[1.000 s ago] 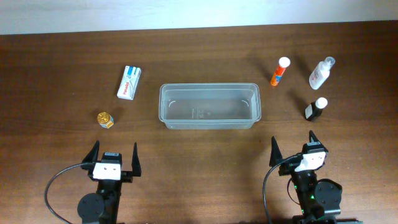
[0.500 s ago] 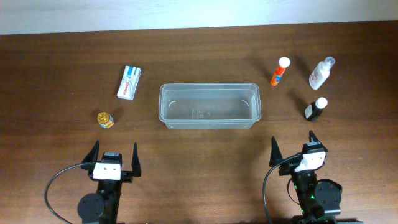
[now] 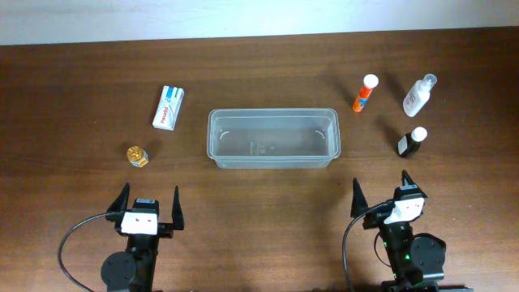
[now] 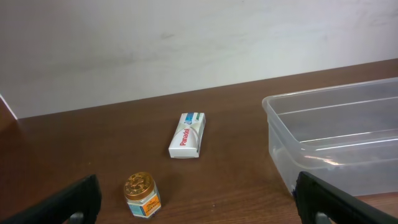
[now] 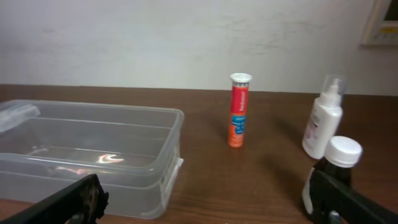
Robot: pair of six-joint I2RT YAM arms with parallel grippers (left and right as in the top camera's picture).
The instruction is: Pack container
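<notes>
Container [image 3: 272, 139] sits mid-table, long sides running left to right, roughly between my two arms and a little beyond them. It is clear, colourless plastic, rectangular with rounded corners and a raised rim, and I can see the wood through its bare floor. Light glints off the inner walls in both wrist views.

Both pincers are spread wide with nothing between the fingers: the left gripper [image 3: 150, 191] and the right gripper [image 3: 381, 181] rest near my edge of the table [image 3: 73, 89]. Bare wood lies between them and the tub's near wall.

Off the left end, a white box [image 3: 168, 107] lies flat near the far corner, and a small gold-lidded jar [image 3: 136, 155] stands further out, both apart from the tub. Off the right end, an orange tube [image 3: 365, 93] stands upright near the far corner. A white spray bottle [image 3: 418, 95] and a dark bottle with a white cap [image 3: 412, 142] stand beyond it, well apart from the rim.
</notes>
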